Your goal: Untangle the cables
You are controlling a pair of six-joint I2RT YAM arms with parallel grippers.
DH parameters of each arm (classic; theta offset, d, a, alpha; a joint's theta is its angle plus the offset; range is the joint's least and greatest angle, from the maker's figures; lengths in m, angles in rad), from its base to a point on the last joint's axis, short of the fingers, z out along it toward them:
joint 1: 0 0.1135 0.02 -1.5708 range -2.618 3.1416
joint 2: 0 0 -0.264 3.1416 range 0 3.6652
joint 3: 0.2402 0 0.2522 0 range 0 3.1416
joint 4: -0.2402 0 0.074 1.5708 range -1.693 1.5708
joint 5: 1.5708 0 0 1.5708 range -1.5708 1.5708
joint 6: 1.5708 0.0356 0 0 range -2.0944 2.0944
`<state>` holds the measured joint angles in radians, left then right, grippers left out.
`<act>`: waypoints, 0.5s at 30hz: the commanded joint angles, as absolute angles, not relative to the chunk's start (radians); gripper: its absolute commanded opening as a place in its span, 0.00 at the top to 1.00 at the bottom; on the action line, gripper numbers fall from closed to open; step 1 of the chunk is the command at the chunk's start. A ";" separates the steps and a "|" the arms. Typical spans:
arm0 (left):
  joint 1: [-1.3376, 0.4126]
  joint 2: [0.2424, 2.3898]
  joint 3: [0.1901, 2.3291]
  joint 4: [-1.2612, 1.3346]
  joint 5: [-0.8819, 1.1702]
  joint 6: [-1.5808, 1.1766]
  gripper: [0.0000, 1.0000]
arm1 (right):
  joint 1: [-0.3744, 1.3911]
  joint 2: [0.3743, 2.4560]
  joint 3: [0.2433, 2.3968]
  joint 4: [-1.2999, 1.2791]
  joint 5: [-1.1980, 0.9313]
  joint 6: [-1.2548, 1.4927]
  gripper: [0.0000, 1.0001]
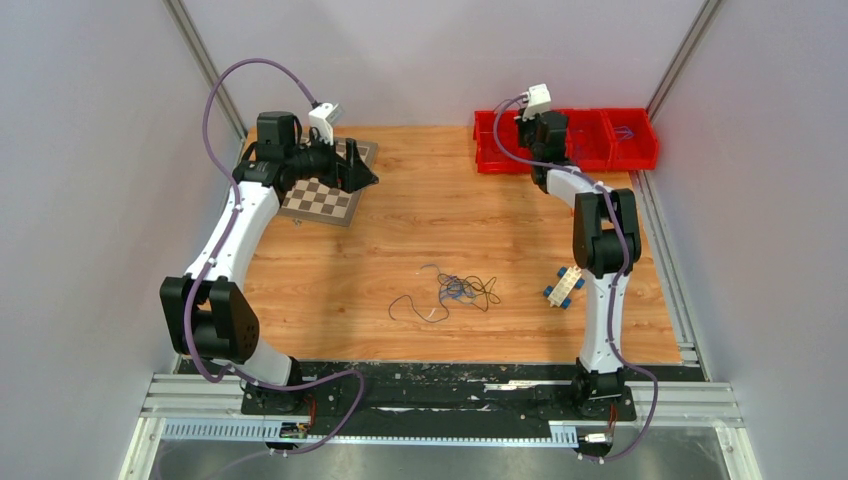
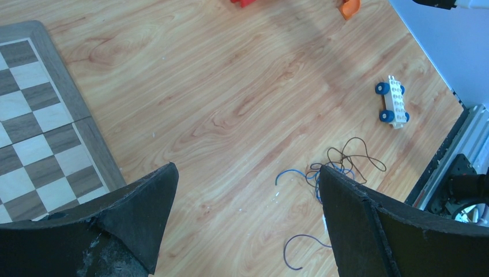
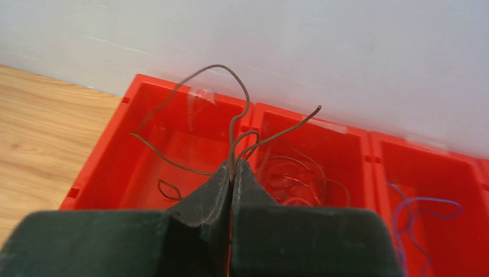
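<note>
Cable (image 3: 232, 147) pinched in right end effector (image 3: 233, 170), looping upward over red bins (image 3: 144, 167).

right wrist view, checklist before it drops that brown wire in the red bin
1. Grip: ok, right gripper is shut on the brown cable.
2. Cable free of the tangle: ok, the tangle lies apart on the table.
3. Over one compartment of the red bin: cannot tell, the fingertips sit near a divider.
4. Left gripper out of the way: ok, open, near the chessboard.
5. Cables all sorted: not ok, the tangle is undone work.
</note>
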<state>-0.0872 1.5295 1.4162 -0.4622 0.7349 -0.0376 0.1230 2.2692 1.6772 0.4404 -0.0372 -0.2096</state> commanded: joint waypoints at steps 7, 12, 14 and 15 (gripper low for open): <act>-0.075 1.523 1.416 -0.445 0.755 -0.035 0.00 | 0.149 2.222 1.724 0.419 0.020 -0.307 1.00; -0.074 1.531 1.424 -0.456 0.755 -0.030 0.00 | 0.183 2.346 1.910 0.268 -0.001 -0.352 1.00; -0.072 1.531 1.426 -0.468 0.755 -0.018 0.00 | 0.194 2.383 1.965 0.225 -0.001 -0.352 1.00; -0.070 1.529 1.426 -0.476 0.752 -0.008 0.00 | 0.200 2.393 1.978 0.216 0.000 -0.354 1.00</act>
